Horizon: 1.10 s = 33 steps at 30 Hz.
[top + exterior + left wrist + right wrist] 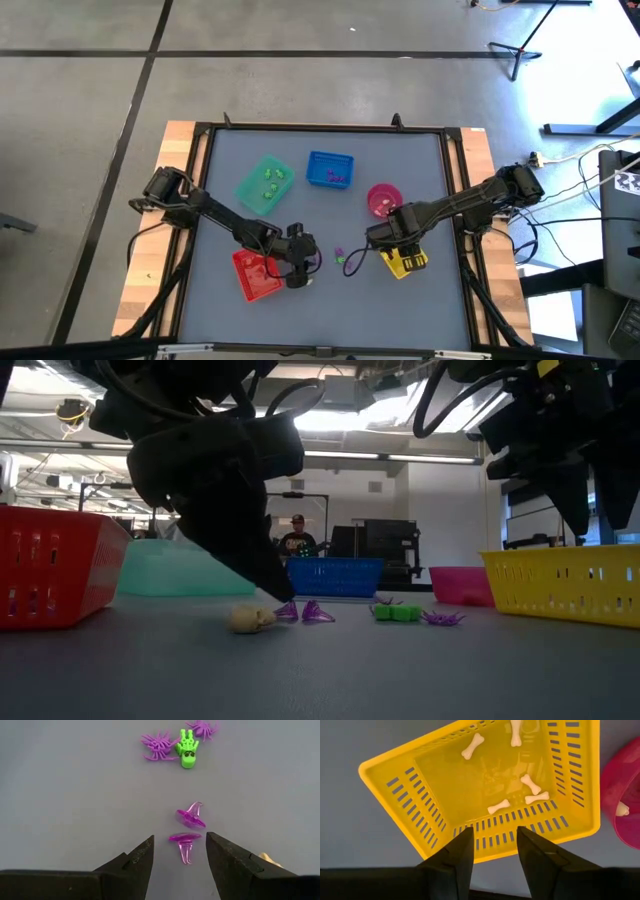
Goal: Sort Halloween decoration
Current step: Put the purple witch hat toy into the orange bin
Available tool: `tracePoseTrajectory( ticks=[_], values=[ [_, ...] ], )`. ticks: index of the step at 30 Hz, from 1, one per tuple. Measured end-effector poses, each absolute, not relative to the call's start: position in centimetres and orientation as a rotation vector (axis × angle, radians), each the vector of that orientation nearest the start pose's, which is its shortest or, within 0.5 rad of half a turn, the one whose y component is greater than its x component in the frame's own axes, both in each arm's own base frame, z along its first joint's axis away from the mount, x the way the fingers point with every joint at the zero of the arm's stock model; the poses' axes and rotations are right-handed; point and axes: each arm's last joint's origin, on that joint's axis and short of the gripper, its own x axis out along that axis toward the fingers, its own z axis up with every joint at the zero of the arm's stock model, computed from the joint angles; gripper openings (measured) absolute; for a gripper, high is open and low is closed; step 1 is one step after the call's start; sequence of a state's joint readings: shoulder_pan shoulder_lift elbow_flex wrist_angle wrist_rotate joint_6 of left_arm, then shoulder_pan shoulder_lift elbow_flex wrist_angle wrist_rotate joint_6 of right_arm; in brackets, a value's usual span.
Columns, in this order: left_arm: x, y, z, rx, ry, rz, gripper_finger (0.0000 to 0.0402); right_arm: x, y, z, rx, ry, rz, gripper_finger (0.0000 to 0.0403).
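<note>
On the table [420, 160], the yellow tray [445, 785] holds white bones [472, 746]; the right tool [492, 847] hovers above it, released. The left tool [180, 855], released, straddles a purple hat [185, 844]; spiders [159, 746] and a green skeleton [188, 750] lie at 12 o'clock.

Four trays are counted: red [256, 276], green [265, 183], blue [330, 169], yellow [405, 260]; one pink bowl [384, 199]. On the table: two purple witch hats [190, 815], two purple spiders [159, 746], one green skeleton [188, 749], one pale skull [250, 619]. Five white bones [472, 746] are seen in the yellow tray.
</note>
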<state>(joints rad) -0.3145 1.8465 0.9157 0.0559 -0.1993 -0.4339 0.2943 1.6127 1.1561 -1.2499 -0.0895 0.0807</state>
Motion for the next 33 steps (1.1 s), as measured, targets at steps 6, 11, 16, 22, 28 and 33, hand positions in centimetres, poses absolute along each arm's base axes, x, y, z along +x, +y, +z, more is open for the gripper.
tracePoseTrajectory(
  ticks=[6, 11, 16, 22, 28, 33],
  values=[
    [33.3, -10.2, 12.3, -0.178, 0.844, 0.09, 0.0164, 25.2, 7.9, 21.7, -0.116, 1.714, 0.216, 0.0147],
    [33.2, -10.4, 12.3, -0.16, 0.844, 0.078, 0.0164, 25.2, 7.9, 21.7, -0.116, 1.714, 0.216, 0.0147],
    [33.2, -10.7, 12.3, -0.145, 0.84, 0.067, 0.0164, 25.2, 7.9, 21.7, -0.115, 1.714, 0.216, 0.0147],
    [33.3, -10.6, 12.1, -0.144, 0.837, 0.069, 0.0164, 25.2, 7.9, 21.7, -0.116, 1.714, 0.217, 0.0147],
    [33.8, -10.8, 10.5, -0.133, 0.842, 0.059, 0.0164, 25.3, 7.9, 21.7, -0.115, 1.711, 0.217, 0.0147],
    [33.9, -10.9, 10.1, -0.121, 0.842, 0.07, 0.0164, 25.3, 7.9, 21.7, -0.115, 1.71, 0.217, 0.0147]
  ],
)
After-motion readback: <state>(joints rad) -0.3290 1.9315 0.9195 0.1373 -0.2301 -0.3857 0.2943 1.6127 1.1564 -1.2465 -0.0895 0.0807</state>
